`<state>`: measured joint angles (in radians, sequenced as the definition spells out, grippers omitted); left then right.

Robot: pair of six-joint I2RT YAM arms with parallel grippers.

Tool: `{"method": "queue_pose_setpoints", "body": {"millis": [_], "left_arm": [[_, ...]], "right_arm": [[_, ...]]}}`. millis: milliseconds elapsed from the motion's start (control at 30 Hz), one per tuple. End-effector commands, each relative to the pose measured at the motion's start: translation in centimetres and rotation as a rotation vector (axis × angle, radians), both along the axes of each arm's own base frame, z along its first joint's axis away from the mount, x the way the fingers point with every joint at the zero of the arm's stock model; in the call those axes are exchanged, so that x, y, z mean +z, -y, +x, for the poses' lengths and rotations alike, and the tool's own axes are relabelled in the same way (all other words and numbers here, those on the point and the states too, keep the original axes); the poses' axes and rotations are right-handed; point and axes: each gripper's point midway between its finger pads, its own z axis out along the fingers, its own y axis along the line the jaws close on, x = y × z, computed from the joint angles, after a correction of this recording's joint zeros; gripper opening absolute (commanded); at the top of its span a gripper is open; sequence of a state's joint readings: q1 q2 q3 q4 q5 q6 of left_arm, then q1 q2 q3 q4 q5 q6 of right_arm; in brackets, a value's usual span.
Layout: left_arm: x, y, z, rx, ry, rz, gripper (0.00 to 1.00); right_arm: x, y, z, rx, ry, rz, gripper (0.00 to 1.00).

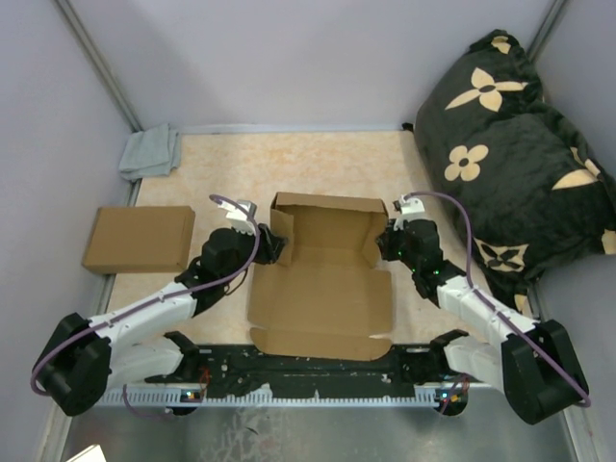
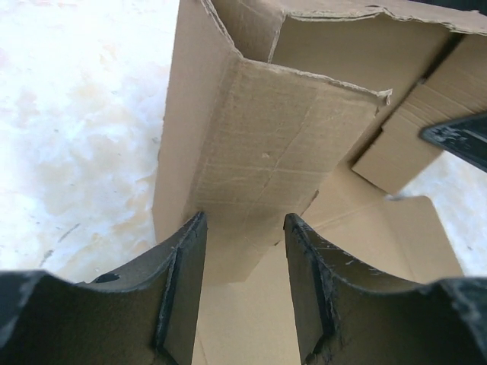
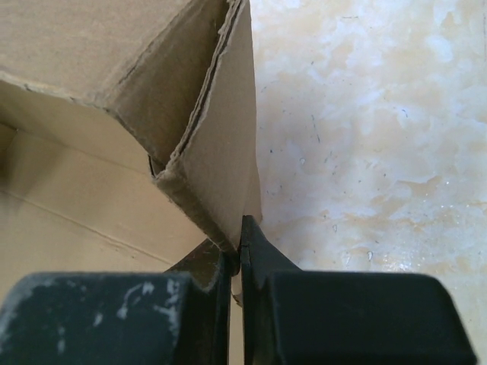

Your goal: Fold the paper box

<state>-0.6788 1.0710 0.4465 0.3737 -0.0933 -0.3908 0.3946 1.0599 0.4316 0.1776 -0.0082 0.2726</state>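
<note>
Seen from above, my two arms reach over a pale marbled bench toward a half-folded paper box of plain brown cardboard, which lies between my two grippers. The part of the box level with the grippers is raised into a shallow tray with a back wall and two side walls. The rest lies flat on the bench, stretching back toward my arm bases. My left gripper is at the box's left side wall with its jaws moderately apart. The raised, creased wall panel stands directly ahead of the fingertips, and its lower part shows in the gap between them. I cannot tell whether either finger touches it. My right gripper is at the opposite side wall, jaws pinched together on the thin near edge of that upright wall, close to the corner where a folded-in flap meets it. Well off to the left of my left gripper rests a flat cardboard box, and beyond that a crumpled grey cloth. Beyond and to the right of my right gripper sits a black cushion with cream flower shapes.
</note>
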Motion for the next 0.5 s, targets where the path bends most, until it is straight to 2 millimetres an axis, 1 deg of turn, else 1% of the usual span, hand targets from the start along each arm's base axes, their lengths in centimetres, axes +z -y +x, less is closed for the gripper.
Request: {"method": "queue_pose_setpoints", "body": {"millis": [0,100,267,333,467], "left_arm": [[1.0,-1.0,2.1,0.095,0.067,0.072,0.51],[0.2,-2.0,2.6,0.154,0.057,0.122,0.52],[-0.5,-3.4,2.6,0.206,0.047,0.164,0.51],[-0.6,-3.6,2.3,0.212,0.04,0.167,0.51],[-0.1,-3.7,1.6,0.195,0.044,0.144,0.53]], "right_arm": [[1.6,-1.4,-0.5,0.085,0.055,0.045,0.0],[1.6,-1.3,-0.6,0.089,0.058,0.035,0.0],[1.6,-1.3,-0.6,0.093,0.056,0.034,0.0],[1.4,-1.3,-0.6,0.092,0.053,0.035,0.0],[1.4,-1.3,-0.5,0.088,0.047,0.032,0.0]]}}
